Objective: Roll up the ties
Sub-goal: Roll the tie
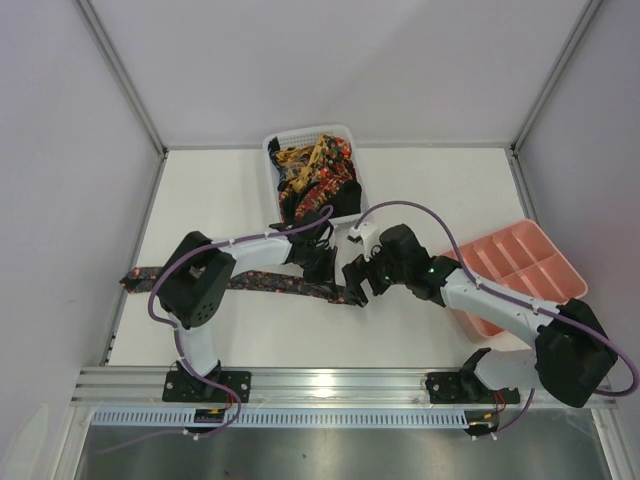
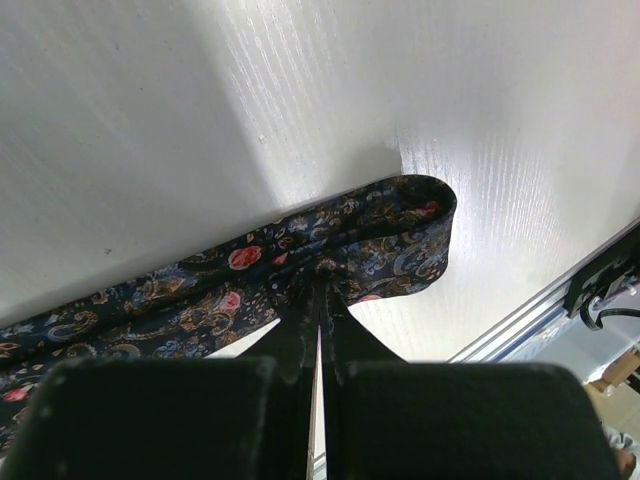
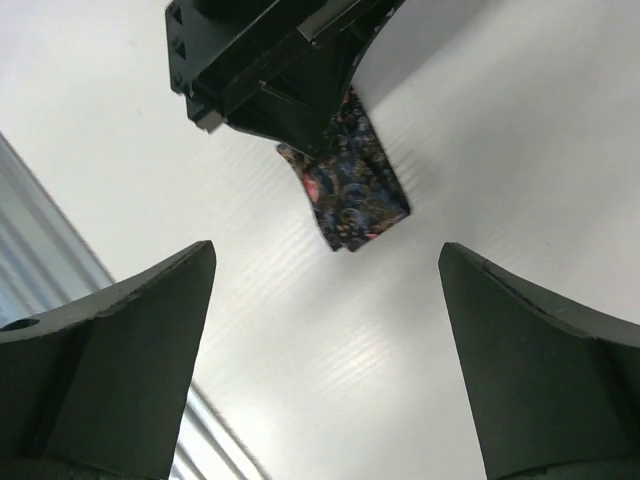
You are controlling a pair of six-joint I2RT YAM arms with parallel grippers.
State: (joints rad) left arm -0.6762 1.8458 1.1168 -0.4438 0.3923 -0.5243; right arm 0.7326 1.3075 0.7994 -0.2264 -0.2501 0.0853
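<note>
One dark patterned tie (image 1: 250, 281) lies stretched across the table from the left edge toward the middle. Its right end is folded back on itself (image 2: 400, 225). My left gripper (image 2: 321, 288) is shut on the tie just behind that fold, fingertips pinched into the fabric; from above it (image 1: 322, 266) sits over the tie's right part. My right gripper (image 3: 325, 262) stands wide open a little off the folded end (image 3: 350, 200), with nothing between its fingers (image 3: 130, 340). In the top view it (image 1: 356, 282) hovers right beside the tie's tip. More ties (image 1: 318, 165) are piled in the basket.
A white mesh basket (image 1: 274, 150) stands at the back centre, just behind the left arm's wrist. A pink compartment tray (image 1: 545, 262) sits at the right, beside the right arm. The metal rail (image 1: 330, 385) runs along the near table edge.
</note>
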